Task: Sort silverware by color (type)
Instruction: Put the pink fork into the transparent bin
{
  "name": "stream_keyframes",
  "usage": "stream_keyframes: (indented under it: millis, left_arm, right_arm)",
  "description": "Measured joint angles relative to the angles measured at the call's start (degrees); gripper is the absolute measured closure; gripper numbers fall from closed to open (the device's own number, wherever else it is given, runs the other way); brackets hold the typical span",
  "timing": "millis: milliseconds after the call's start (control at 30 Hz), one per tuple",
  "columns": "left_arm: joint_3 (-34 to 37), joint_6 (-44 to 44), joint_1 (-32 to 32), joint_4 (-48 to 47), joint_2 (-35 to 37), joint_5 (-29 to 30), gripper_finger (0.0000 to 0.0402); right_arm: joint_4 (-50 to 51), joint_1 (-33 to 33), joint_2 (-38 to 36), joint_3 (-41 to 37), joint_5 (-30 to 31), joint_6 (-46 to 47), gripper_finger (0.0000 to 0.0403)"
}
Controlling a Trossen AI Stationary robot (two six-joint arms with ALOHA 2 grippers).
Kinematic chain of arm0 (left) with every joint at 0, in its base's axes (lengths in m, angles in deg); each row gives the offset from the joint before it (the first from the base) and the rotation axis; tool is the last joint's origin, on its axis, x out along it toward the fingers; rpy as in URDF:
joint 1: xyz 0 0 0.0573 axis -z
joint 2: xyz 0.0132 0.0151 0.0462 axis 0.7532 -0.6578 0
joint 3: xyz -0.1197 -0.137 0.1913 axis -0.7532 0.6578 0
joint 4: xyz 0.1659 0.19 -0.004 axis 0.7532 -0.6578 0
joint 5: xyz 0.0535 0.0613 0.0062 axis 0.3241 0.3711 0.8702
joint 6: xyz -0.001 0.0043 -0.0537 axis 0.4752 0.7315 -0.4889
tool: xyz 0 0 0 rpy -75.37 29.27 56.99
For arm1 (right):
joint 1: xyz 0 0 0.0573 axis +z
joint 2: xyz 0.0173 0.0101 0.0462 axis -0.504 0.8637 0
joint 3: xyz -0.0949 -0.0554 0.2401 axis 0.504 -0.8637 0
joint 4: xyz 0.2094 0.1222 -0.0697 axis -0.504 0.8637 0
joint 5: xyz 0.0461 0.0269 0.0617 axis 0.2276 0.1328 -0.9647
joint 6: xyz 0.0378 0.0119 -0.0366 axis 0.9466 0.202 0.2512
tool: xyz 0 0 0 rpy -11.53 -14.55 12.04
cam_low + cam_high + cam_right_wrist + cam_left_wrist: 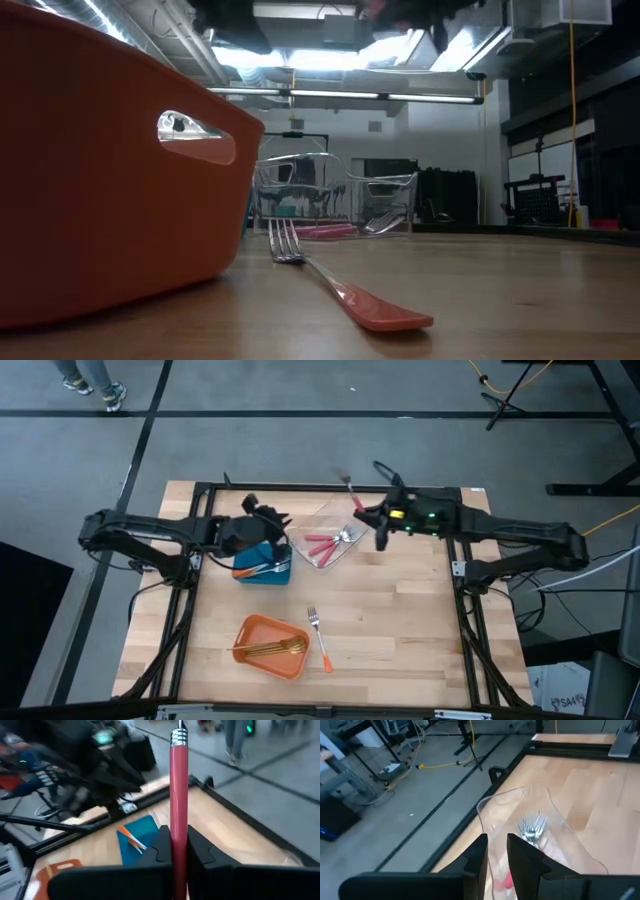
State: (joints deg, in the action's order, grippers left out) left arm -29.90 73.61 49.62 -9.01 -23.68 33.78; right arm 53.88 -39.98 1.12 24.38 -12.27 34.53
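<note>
My right gripper (378, 526) hovers over the far right corner of the clear container (330, 540) and is shut on a red-handled fork (179, 795). Other red-handled forks (325, 542) lie inside that container. My left gripper (497, 855) hangs above the blue container (262, 565), its fingers a narrow gap apart with nothing between them. An orange-handled fork (262, 568) rests across the blue container. Gold forks (272, 649) lie in the orange container (250, 632). One orange-handled fork (320, 638) lies flat on the table. My right gripper pinches the fork's red handle (179, 832) between its two fingers. The handle runs straight out past the fingertips to its silver collar (179, 739). The fork is lifted clear, and its tine end (347, 481) points toward the table's far edge.
The lone fork (340, 290) lies just right of the orange container (100, 180) near the table's near edge. Bare wood fills the table's right half (410, 610). A black frame (300, 488) borders the table. A person's feet (95, 388) show on the floor beyond.
</note>
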Motion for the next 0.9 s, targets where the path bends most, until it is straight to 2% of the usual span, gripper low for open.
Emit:
stream_keyframes:
  millis: [67, 200, 267, 367, 500, 667, 900]
  left_arm:
    - [4.4, -1.7, 0.0, 3.5, 2.2, -0.1, 0.0336]
    - [14.7, -2.7, 0.0, 22.0, 4.5, -5.1, 0.0336]
    - [19.5, -2.2, 0.0, 34.3, 4.0, -10.0, 0.0336]
    - [24.4, -1.4, 0.0, 53.6, 1.2, -16.8, 0.0336]
    - [26.4, -1.6, 0.0, 69.3, -3.7, -20.9, 0.0336]
    - [24.2, -1.6, 0.0, 76.1, -8.7, -21.6, 0.0336]
    - [21.5, -1.2, -0.1, 75.8, -11.2, -19.8, 0.0336]
  right_arm:
    - [-1.1, 0.0, -2.1, -0.9, -0.7, -1.7, 0.0399]
    - [-10.0, 0.0, -4.3, -7.1, -2.4, -2.2, 0.0399]
    - [-18.4, 0.0, -4.0, -11.9, -3.9, -1.7, 0.0399]
    - [-37.2, 0.0, -1.4, -19.1, -7.0, 2.1, 0.0399]
    - [-55.9, 0.0, 5.0, -24.9, -7.7, 4.6, 0.0399]
    - [-66.3, 0.0, 14.6, -23.9, -12.6, 5.7, 0.0398]
    - [-68.9, 3.0, 22.3, -19.8, -14.4, 3.3, 0.0398]
